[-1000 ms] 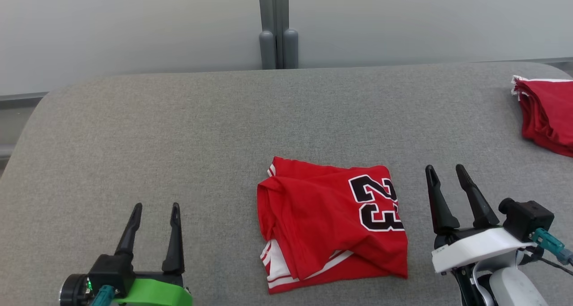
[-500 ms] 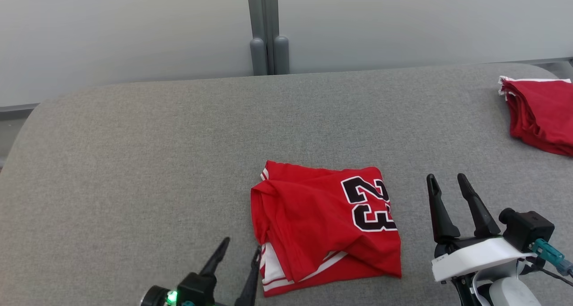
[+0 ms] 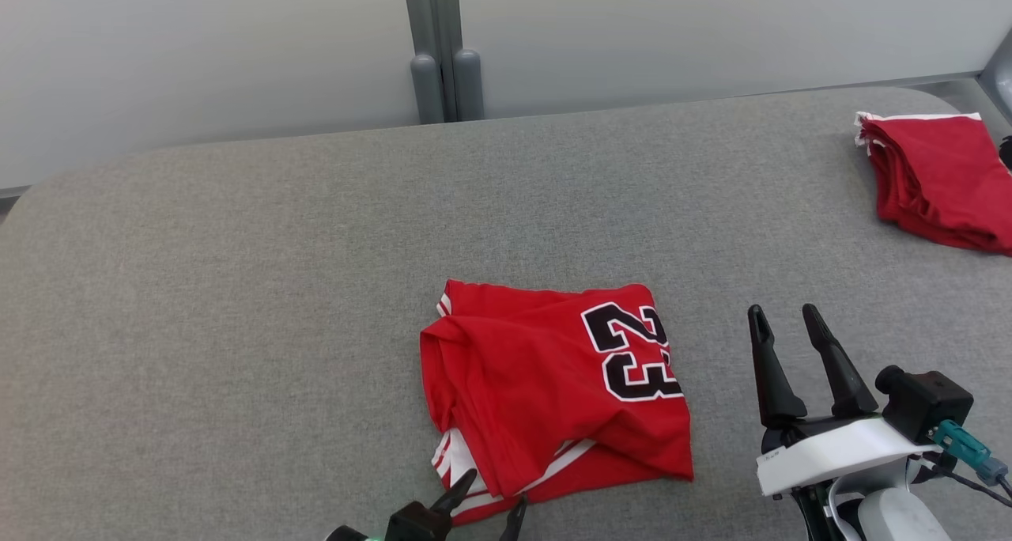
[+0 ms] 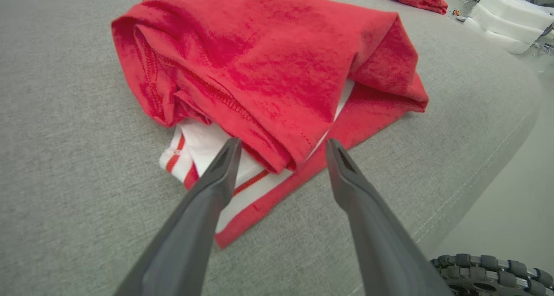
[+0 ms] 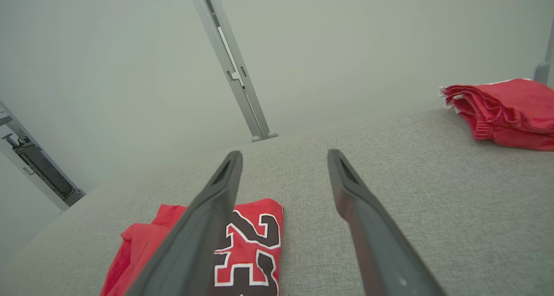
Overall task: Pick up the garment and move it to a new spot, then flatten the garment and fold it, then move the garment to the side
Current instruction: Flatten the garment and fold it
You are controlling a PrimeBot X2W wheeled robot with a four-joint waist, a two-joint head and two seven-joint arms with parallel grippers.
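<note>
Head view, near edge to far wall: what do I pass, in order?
Left gripper → folded red 23 jersey → stack of red garments → grey post. Right gripper left out: it sits level with the jersey.

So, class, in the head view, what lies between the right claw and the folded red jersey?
A bare stretch of grey fabric surface: the right claw stands apart from the red jersey, as the head view shows.

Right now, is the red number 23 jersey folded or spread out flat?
Folded. The jersey lies as a compact, square bundle on the grey surface, layers overlapping, white striped trim peeking from under the top layer.
</note>
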